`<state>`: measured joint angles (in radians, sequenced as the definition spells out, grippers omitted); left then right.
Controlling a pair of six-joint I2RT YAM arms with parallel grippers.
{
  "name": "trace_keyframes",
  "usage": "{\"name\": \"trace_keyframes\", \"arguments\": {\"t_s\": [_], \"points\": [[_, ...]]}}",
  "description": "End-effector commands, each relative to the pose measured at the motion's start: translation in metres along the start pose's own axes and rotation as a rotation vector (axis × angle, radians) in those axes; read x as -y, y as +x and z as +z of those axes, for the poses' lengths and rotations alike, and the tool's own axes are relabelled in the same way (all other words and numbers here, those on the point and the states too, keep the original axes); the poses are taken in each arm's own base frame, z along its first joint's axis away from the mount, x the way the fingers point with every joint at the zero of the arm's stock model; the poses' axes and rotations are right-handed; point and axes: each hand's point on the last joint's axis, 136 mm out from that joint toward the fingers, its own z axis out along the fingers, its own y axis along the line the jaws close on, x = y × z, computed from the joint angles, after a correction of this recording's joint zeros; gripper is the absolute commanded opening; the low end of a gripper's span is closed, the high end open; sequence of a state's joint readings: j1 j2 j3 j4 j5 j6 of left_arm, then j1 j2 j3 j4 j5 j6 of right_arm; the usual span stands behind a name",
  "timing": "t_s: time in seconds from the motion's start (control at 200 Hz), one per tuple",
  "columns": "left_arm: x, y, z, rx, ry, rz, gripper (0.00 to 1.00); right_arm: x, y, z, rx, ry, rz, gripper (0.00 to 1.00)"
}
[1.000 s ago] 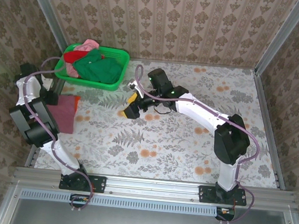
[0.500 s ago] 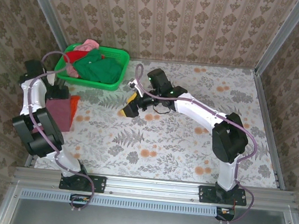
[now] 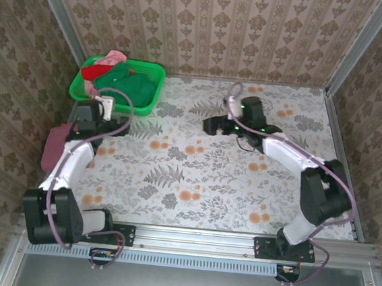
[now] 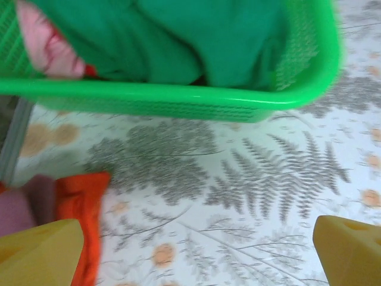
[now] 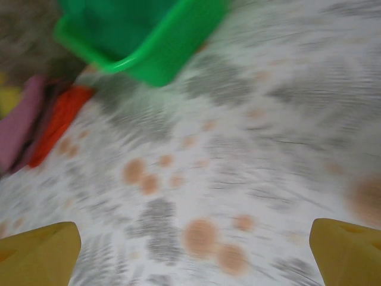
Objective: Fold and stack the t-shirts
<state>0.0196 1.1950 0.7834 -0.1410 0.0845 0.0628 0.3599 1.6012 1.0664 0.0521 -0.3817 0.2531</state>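
Note:
A folded maroon t-shirt (image 3: pixel 54 147) lies at the table's left edge, on top of an orange-red t-shirt (image 4: pixel 80 205) whose edge sticks out beside it. More t-shirts sit loose in the green basket (image 3: pixel 152 93): a green one (image 3: pixel 123 83), a red one (image 3: pixel 93 73) and a pink one (image 3: pixel 111 57). My left gripper (image 3: pixel 89 114) hovers between the stack and the basket, open and empty, its yellow fingertips (image 4: pixel 37 253) wide apart over bare table. Over the middle back of the table, my right gripper (image 3: pixel 210 124) is also open and empty, with its fingertips (image 5: pixel 348 250) spread.
The basket stands at the back left corner against the papered wall. The flower-patterned table (image 3: pixel 241 182) stretches to the right between metal frame posts. The right wrist view is blurred by motion; it shows the basket (image 5: pixel 149 42) and the stack (image 5: pixel 56 122) far to its left.
My left gripper has opened and come off the maroon shirt, swinging right toward the basket. The right arm has pulled back from the table's left middle to the middle back.

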Motion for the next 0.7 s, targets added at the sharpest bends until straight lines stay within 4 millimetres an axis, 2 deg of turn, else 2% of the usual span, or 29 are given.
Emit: {"name": "trace_keyframes", "arguments": {"t_s": [0.0, 0.13, 0.24, 0.315, 0.41, 0.47, 0.51, 0.6, 0.695], "points": [[0.006, -0.001, -0.005, 0.115, -0.049, 0.076, 1.00, 0.059, -0.011, -0.046, 0.142, 0.281, 0.024, 1.00], [0.004, 0.018, -0.016, 0.186, -0.097, 0.045, 1.00, 0.119, 0.019, -0.103, 0.139, 0.517, -0.008, 1.00], [-0.001, 0.033, -0.016, 0.207, -0.133, 0.041, 1.00, 0.162, 0.047, -0.132, 0.117, 0.657, -0.013, 1.00], [-0.001, 0.039, -0.012, 0.221, -0.130, 0.014, 1.00, 0.182, 0.062, -0.135, 0.106, 0.725, -0.025, 1.00], [0.004, 0.034, -0.007, 0.288, -0.102, -0.006, 1.00, 0.198, 0.065, -0.129, 0.140, 0.756, -0.023, 1.00], [0.000, 0.033, -0.002, 0.297, -0.131, -0.005, 1.00, 0.212, 0.070, -0.123, 0.148, 0.794, -0.006, 1.00], [-0.003, 0.032, 0.002, 0.306, -0.151, -0.001, 1.00, 0.221, 0.067, -0.127, 0.159, 0.849, 0.019, 1.00], [-0.005, 0.023, 0.009, 0.335, -0.150, 0.002, 1.00, 0.227, 0.059, -0.135, 0.235, 0.892, 0.014, 1.00], [0.002, 0.015, 0.023, 0.327, -0.109, 0.036, 1.00, 0.226, 0.060, -0.131, 0.242, 0.838, 0.034, 1.00]]}}
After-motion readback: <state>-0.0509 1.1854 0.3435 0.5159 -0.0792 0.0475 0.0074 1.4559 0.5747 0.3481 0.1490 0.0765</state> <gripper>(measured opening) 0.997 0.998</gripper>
